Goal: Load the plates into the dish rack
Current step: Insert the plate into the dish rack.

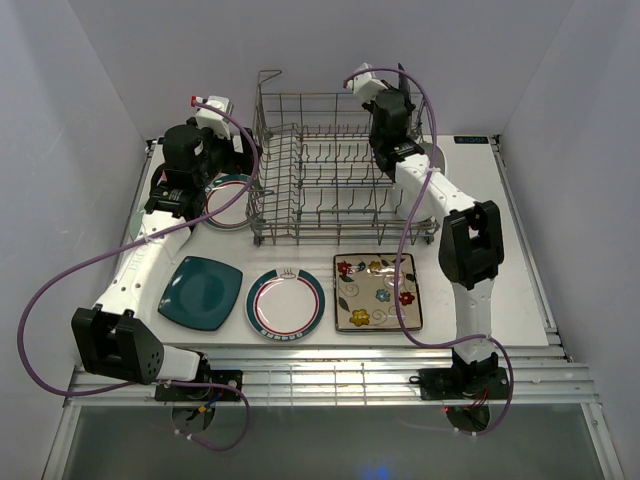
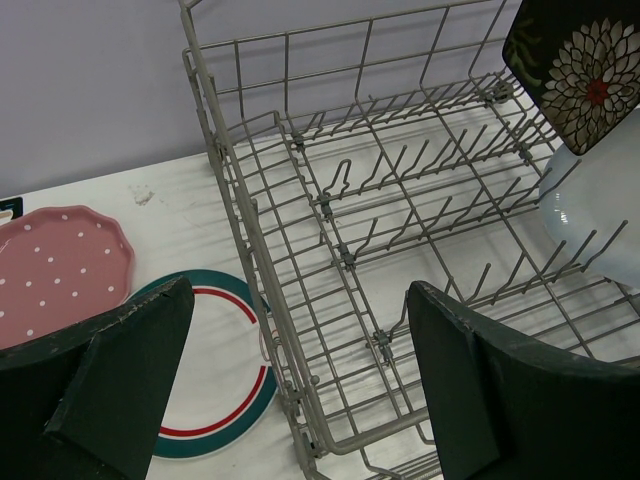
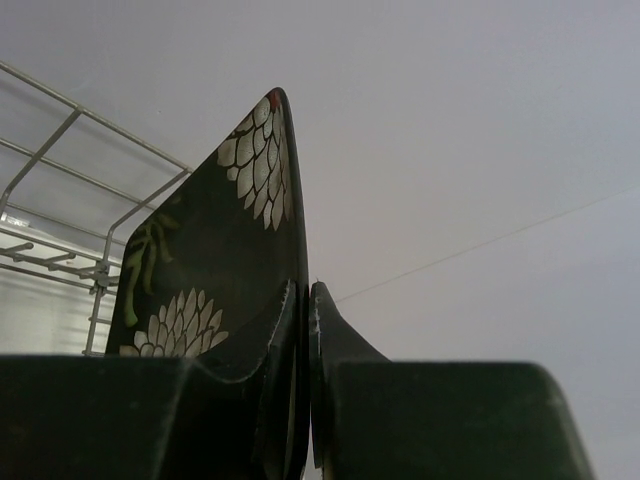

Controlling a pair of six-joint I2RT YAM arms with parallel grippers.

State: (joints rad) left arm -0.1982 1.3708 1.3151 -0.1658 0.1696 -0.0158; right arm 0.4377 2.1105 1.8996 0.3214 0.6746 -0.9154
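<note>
Gripping a dark square floral plate [image 3: 215,260] by its edge, the right end effector [image 3: 305,300] holds it above the grey wire dish rack [image 1: 262,190] near the far edge of the bench [image 1: 500,290]; the left end effector [image 2: 300,370] hangs open over the rack's left wall.

Your dish rack [image 1: 320,170] sits at the back middle of the table [image 1: 500,290]. Before it lie three in a row: a plain square plate [image 1: 200,292] left, a round plate [image 1: 285,304] middle, a flowered square plate [image 1: 377,291] right. Just left of the rack lies a second round plate [image 2: 215,370], a dotted plate [image 2: 55,265] farther left of that. A white plate [image 2: 600,215] stands in the rack, at its right end. Your right gripper [image 3: 305,300] holds another square plate [image 3: 210,260] on edge above the rack's right end
</note>
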